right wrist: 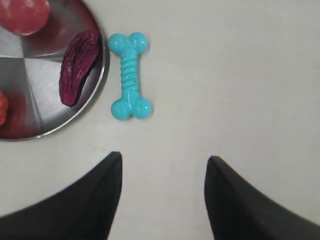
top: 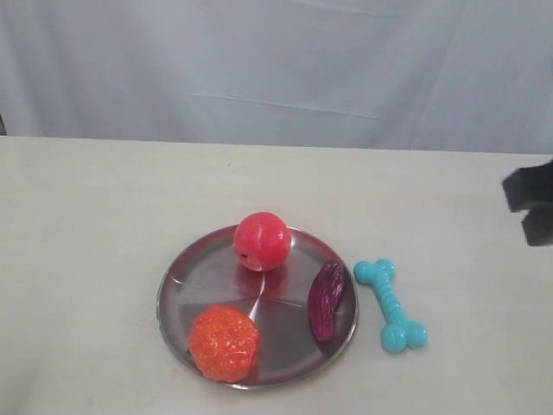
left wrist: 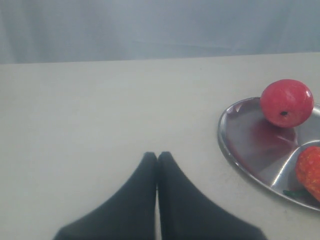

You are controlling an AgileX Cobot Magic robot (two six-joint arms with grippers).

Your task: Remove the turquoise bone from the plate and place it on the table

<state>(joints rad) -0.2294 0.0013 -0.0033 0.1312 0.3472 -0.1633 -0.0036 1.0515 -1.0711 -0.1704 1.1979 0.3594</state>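
The turquoise bone lies flat on the beige table, just right of the silver plate and off it. My right gripper is open and empty above bare table, a short way from the bone; in the exterior view it shows as a dark shape at the right edge. My left gripper is shut with nothing in it, over bare table left of the plate, and is out of the exterior view.
On the plate sit a red ball, an orange bumpy toy and a dark purple wrinkled piece. A pale grey cloth hangs behind the table's far edge.
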